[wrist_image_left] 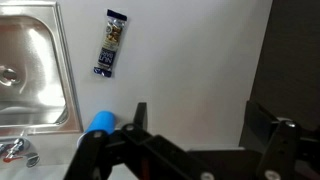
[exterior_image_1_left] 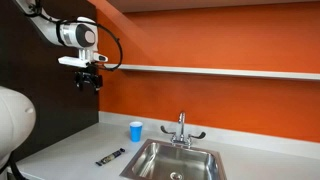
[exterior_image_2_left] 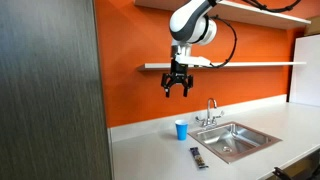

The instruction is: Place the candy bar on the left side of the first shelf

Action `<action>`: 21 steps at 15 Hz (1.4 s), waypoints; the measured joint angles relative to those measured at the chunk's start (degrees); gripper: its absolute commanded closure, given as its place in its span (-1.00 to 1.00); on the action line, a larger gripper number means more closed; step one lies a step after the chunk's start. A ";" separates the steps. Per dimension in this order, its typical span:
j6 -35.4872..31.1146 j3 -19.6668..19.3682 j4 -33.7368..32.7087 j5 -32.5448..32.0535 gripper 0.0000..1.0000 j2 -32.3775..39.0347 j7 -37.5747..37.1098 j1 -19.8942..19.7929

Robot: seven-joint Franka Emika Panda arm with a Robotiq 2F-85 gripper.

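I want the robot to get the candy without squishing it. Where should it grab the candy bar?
Probably from straight above, pinching the candy bar across its narrow width near the middle. It lies flat on the countertop, so nothing fits underneath, and both long sides are free.

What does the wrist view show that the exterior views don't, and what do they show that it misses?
Only the wrist view looks straight down, so the light markings on the candy bar wrapper stand out. Only the exterior views show the first shelf, the orange wall and the arm raised high above the counter. Both share the candy bar lying on the countertop, the blue cup, the sink and the open gripper, which holds nothing.
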State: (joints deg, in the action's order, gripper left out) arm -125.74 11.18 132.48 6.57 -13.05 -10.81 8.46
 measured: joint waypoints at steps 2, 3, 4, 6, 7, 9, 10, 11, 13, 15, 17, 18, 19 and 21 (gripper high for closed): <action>0.00 0.00 0.01 0.00 -1.00 0.01 0.00 0.00; 0.00 -0.03 0.08 -0.01 -1.00 0.02 0.00 0.00; 0.01 -0.08 0.24 -0.02 -1.00 0.03 0.00 0.00; 0.03 -0.20 0.99 -0.06 -1.00 0.02 -0.35 -0.03; 0.04 -0.35 1.60 -0.06 -1.00 -0.03 -0.69 -0.03; 0.04 -0.69 3.18 -0.06 -1.00 -0.39 -1.59 -0.07; 0.04 -0.85 4.10 -0.06 -1.00 -0.72 -2.09 -0.11; 0.04 -1.06 5.03 -0.06 -1.00 -1.13 -2.62 -0.15; 0.01 -1.52 6.80 -0.08 -1.00 -1.99 -3.37 -0.34; -0.59 -2.13 8.58 -0.13 -1.00 -2.59 -3.58 -0.74; -2.67 -2.83 10.34 -0.29 -1.00 -2.50 -3.58 -1.41; -4.17 -3.23 11.26 -0.35 -1.00 -2.23 -3.58 -1.82; -5.81 -3.67 12.18 -0.46 -1.00 -1.74 -3.57 -2.21; -9.28 -4.45 13.86 -0.95 -1.00 -0.20 -3.56 -3.09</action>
State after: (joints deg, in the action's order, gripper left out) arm -135.03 6.72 146.35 5.61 -13.25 -14.36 5.37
